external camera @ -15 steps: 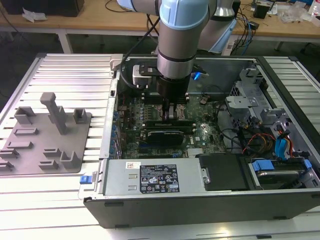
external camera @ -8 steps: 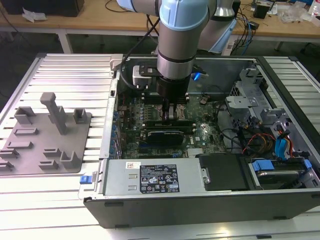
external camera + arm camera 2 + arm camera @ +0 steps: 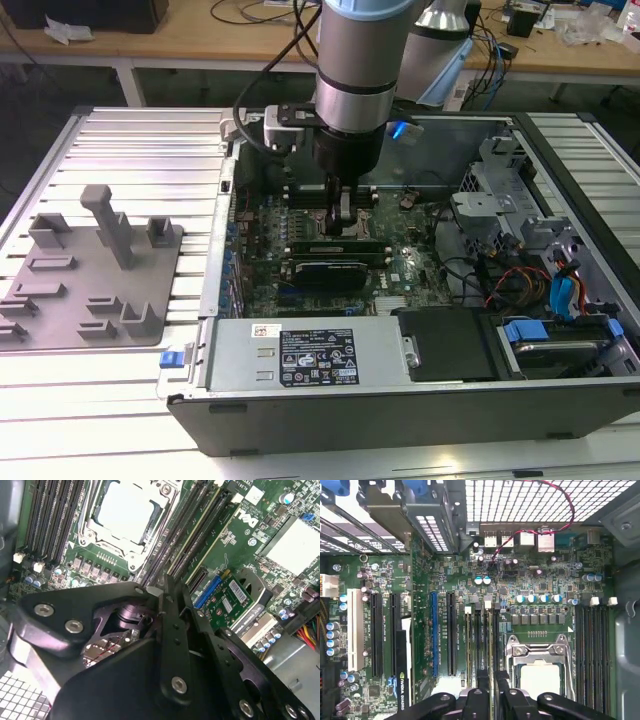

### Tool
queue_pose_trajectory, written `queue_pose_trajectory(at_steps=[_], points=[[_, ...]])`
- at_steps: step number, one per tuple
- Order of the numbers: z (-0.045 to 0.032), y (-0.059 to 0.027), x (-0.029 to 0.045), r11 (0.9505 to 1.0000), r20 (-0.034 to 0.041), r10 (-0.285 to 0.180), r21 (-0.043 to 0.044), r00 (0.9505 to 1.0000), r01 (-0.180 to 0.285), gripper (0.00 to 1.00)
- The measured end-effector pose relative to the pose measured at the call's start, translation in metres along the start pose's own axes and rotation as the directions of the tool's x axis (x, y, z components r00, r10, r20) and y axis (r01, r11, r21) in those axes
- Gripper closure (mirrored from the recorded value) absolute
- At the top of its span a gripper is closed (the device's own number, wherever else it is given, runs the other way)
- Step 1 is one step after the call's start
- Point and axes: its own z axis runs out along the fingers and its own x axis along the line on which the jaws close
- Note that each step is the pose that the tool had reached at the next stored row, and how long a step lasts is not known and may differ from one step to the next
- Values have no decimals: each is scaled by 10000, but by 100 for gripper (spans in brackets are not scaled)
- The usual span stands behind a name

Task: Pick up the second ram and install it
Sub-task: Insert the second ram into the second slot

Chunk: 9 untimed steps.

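The arm reaches down into the open computer case (image 3: 560, 330), which lies on its side on a ribbed metal table (image 3: 140, 150). The gripper (image 3: 342, 222) sits low over the motherboard (image 3: 400, 270), just beside the processor socket (image 3: 540, 665), over the bank of memory slots next to it.

In the second wrist view the gripper (image 3: 172, 600) has its two black fingers (image 3: 167, 630) drawn close together with a thin edge between them. That is probably the second ram (image 3: 192, 550), a long thin stick running away from the fingertips along the slots, with a pale strip along its edge. Whether the fingers actually clamp it or just rest against it cannot be told from here.

In the first wrist view the gripper (image 3: 490, 677) comes in over the dark slots (image 3: 482, 640) between the blue slot (image 3: 434, 630) and the processor socket, and the second ram (image 3: 490, 645) lies in line with those slots; whether it is fully seated is unclear.

A second bank of empty black slots (image 3: 592, 650) lies on the far side of the socket.

In the exterior view, a grey parts holder (image 3: 95, 265) sits on the table at the exterior view's left, well apart from the case. A power supply (image 3: 310, 355) with a label lies along the near edge of the case.
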Motion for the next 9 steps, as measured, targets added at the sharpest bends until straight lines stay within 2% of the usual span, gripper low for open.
queue_pose_trajectory(at_steps=[2, 3, 4, 9], points=[[0, 0, 0, 10000, -2, 0, 0, 10000, 0, 84], [0, 0, 0, 10000, -2, 0, 0, 10000, 0, 92], [0, 0, 0, 10000, -4, 0, 0, 10000, 0, 92], [-3, -165, -3, 10000, -3, 0, 0, 10000, 0, 92]])
